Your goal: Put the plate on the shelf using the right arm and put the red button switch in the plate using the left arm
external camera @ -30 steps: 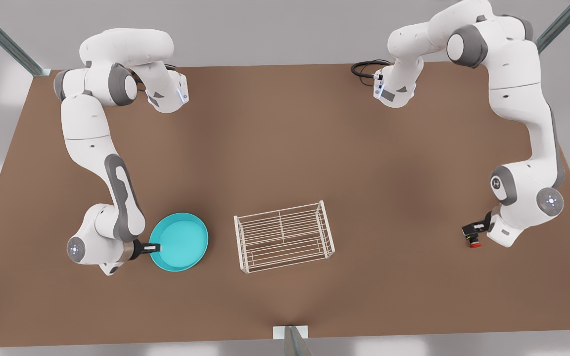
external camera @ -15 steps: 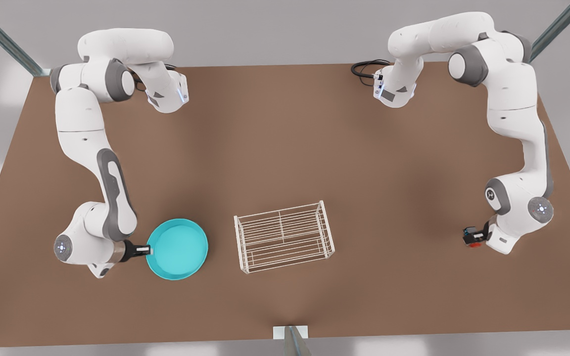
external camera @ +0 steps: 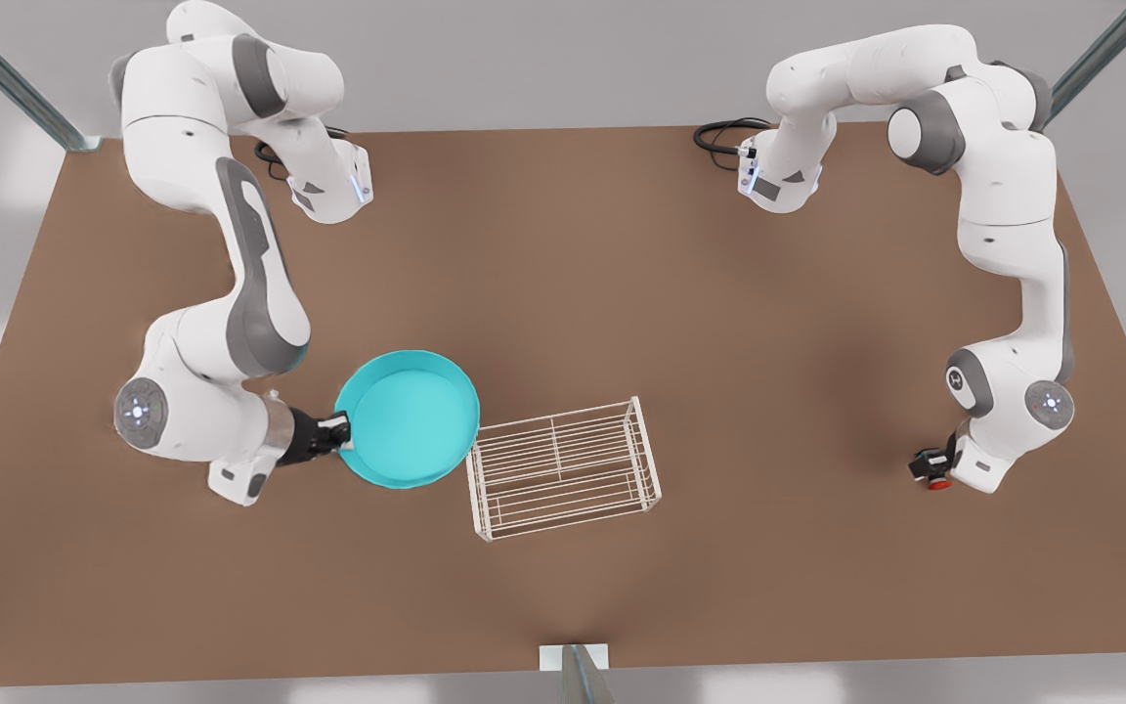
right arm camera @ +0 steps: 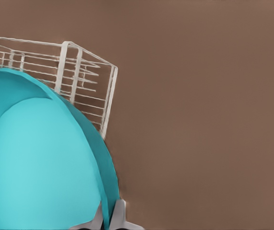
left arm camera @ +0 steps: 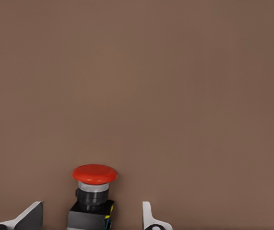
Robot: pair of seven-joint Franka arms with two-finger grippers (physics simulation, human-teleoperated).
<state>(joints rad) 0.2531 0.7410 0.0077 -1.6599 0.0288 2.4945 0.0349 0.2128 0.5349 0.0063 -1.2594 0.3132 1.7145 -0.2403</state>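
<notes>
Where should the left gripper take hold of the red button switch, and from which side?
Grip the black block next to the red cap of the red button switch, probably from above. It lies on its side on the table between the open fingers of the left gripper, and its flat sides suit them.

The shelf (external camera: 563, 467) stands mid-worktop (external camera: 563, 293). The plate (external camera: 409, 418) hangs at its corner on the front view's left. The switch (external camera: 929, 467) sits far off on the front view's right.

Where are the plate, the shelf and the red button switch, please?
plate (external camera: 409, 416), front view, middle of its floor.
shelf (external camera: 563, 467), front view, top tier bars.
red button switch (left arm camera: 94, 173), left wrist view, red cap.
</notes>
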